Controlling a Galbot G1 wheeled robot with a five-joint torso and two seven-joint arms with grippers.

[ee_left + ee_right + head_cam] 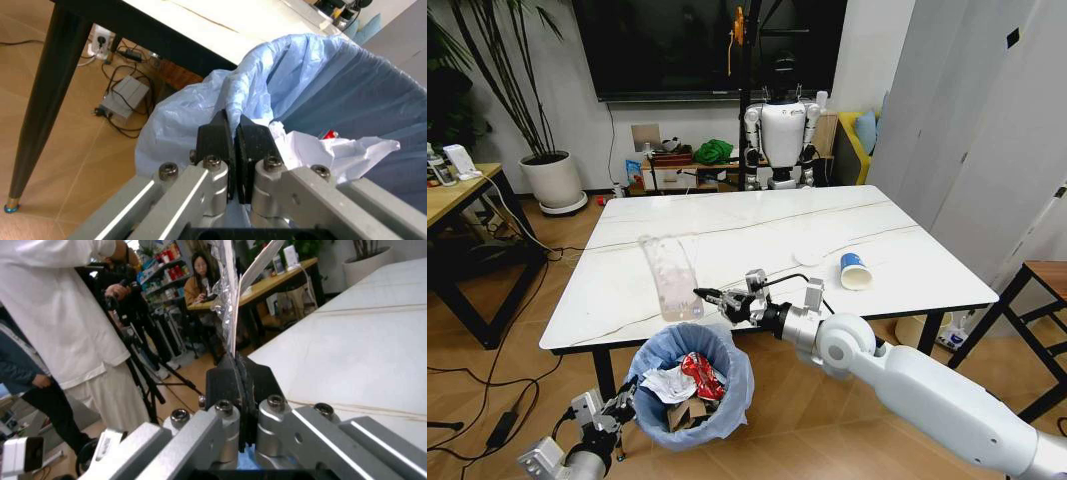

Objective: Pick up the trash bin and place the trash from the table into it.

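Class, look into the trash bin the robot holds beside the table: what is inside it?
Inside the trash bin: crumpled white paper, a crushed red can and torn brown cardboard. Anything beneath these is covered. The left end effector pinches the bin's rim.

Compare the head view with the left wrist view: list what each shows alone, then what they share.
Head view alone: the right gripper pinching the clear plastic pack at the table's near edge, and the blue-and-white paper cup farther right.

Left wrist view alone: a power adapter and cables on the floor under the table.

Both: the left gripper shut on the trash bin's blue bag rim, and crumpled white paper inside.
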